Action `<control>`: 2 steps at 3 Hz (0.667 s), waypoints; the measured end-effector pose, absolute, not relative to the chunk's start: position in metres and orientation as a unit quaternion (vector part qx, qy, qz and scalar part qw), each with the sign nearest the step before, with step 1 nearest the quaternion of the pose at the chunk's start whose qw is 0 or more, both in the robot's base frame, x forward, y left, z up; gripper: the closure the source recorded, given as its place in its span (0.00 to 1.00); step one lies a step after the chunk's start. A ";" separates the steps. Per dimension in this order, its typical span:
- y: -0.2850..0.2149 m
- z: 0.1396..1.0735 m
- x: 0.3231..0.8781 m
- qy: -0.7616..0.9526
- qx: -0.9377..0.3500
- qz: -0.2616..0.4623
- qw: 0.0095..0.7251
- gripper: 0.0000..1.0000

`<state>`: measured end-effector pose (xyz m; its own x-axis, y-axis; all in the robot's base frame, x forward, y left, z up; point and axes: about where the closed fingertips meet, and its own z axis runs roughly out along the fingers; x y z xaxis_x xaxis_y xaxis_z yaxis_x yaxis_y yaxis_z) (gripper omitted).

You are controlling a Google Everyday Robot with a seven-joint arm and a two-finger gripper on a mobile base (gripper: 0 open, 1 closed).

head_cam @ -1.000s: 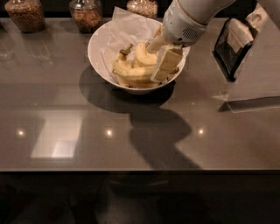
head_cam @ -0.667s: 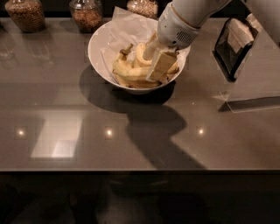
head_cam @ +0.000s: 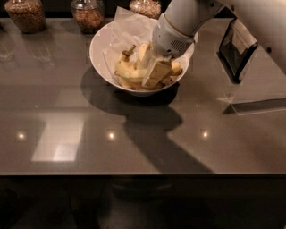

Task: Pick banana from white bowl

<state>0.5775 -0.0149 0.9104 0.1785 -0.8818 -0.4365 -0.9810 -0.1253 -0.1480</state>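
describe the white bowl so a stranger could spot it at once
On the grey table, look at the far edge, just before the glass jars. The white bowl sits there, paper-lined, holding bananas, the pincer dipped inside; the jars hold brown grains.

- We see one arm (head_cam: pixel 192 13) coming in from the upper right and sloping down to the left.
- Its round white wrist housing (head_cam: pixel 172 38) hangs over the right half of the white bowl (head_cam: pixel 100 53).
- The gripper (head_cam: pixel 155 75) points downward inside that bowl, low among the bananas (head_cam: pixel 127 69). It seems to touch them, though we cannot be sure.
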 end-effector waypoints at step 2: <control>-0.018 0.919 0.576 0.631 -0.739 0.112 0.206 0.93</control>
